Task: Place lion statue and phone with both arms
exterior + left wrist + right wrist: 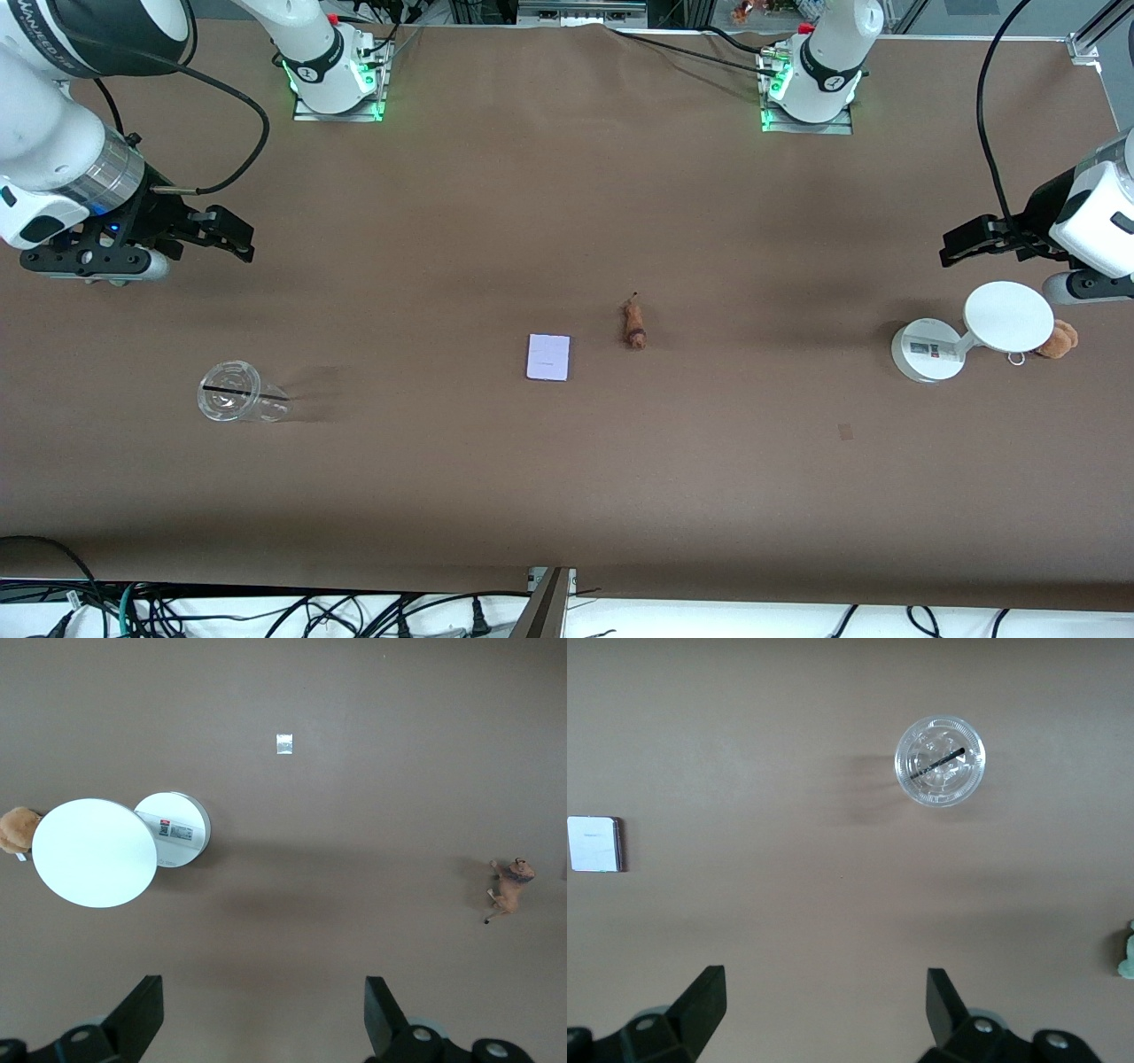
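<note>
Lion statue lies mid-worktop, just beside the phone, which lies flat slightly nearer the front camera, toward the right arm's end. Worktop is covered in plain brown sheet; cables hang along its near edge. Clear cup stands toward the right arm's end; white stand and tan plush toward the left arm's end. Left gripper hovers over bare sheet beside the stand, fingers spread, holding nothing. Right gripper waits above bare sheet, fingers spread, holding nothing.

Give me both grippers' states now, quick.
Left gripper: open, empty, over bare table near the white stand.
Right gripper: open, empty, near the clear cup.
</note>
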`<action>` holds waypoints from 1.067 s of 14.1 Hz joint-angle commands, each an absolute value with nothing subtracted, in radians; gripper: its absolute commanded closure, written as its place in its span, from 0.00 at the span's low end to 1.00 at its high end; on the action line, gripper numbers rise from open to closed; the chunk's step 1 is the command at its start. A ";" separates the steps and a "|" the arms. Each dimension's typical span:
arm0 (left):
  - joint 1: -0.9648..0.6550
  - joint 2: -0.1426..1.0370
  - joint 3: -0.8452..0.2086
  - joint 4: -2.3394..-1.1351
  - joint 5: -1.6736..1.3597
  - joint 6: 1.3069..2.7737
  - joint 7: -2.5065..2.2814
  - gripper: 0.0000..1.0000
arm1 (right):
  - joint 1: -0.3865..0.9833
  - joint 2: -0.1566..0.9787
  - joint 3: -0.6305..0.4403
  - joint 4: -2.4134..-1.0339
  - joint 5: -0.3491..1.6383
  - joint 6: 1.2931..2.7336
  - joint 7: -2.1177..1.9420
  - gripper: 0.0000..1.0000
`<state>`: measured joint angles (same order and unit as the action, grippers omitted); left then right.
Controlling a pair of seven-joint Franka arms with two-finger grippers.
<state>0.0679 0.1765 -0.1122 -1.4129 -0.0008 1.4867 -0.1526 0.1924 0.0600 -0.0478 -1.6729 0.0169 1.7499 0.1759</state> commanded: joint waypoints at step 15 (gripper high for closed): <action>0.048 0.255 -0.114 -1.387 -0.021 1.473 -0.127 0.00 | 0.179 0.049 -0.040 -1.681 0.025 1.744 0.169 0.00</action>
<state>0.0486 0.2385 -0.1174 -1.4133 -0.0008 1.4860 -0.1479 0.1917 0.0600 -0.0478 -1.6731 0.0169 1.7491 0.1759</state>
